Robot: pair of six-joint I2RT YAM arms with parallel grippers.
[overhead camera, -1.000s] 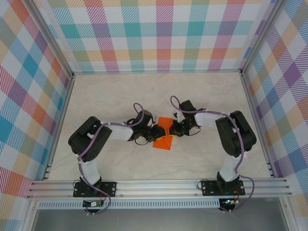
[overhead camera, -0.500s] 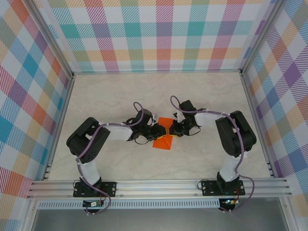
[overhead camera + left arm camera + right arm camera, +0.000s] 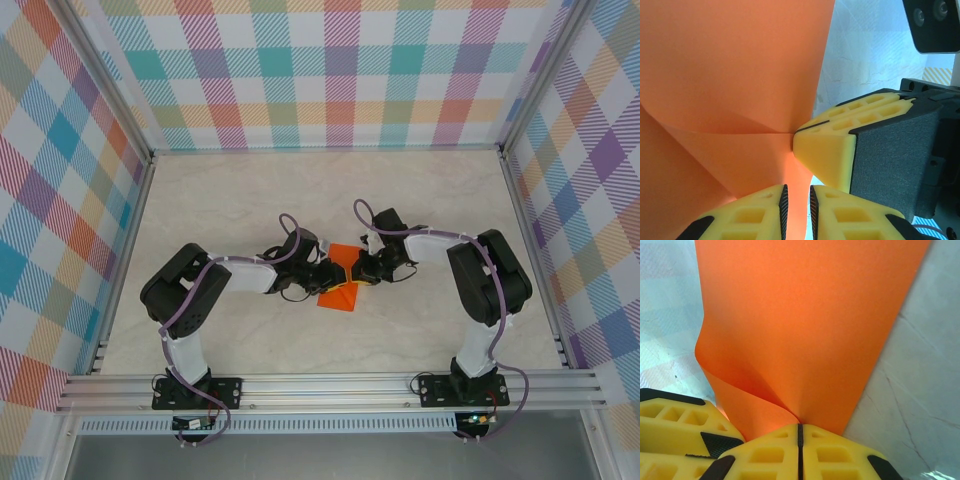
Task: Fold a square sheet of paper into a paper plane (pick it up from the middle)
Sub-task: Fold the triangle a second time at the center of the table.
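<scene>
The square sheet of paper is bright orange and partly folded, lifted between both grippers at the table's middle. My right gripper comes in from the right. In its wrist view the right gripper is shut on the sheet, which curls up out of the closed pads. My left gripper faces it from the left. In the left wrist view the left gripper stands slightly open, with an edge of the sheet in the narrow gap between its pads. A right finger presses against the paper's crease just above.
The pale marble tabletop is bare around the arms. Plaid walls and aluminium frame rails enclose it. A yellow finger of the left gripper sits close beside the right jaws.
The left arm's elbow shifted slightly. The paper and both grippers stay where they were.
</scene>
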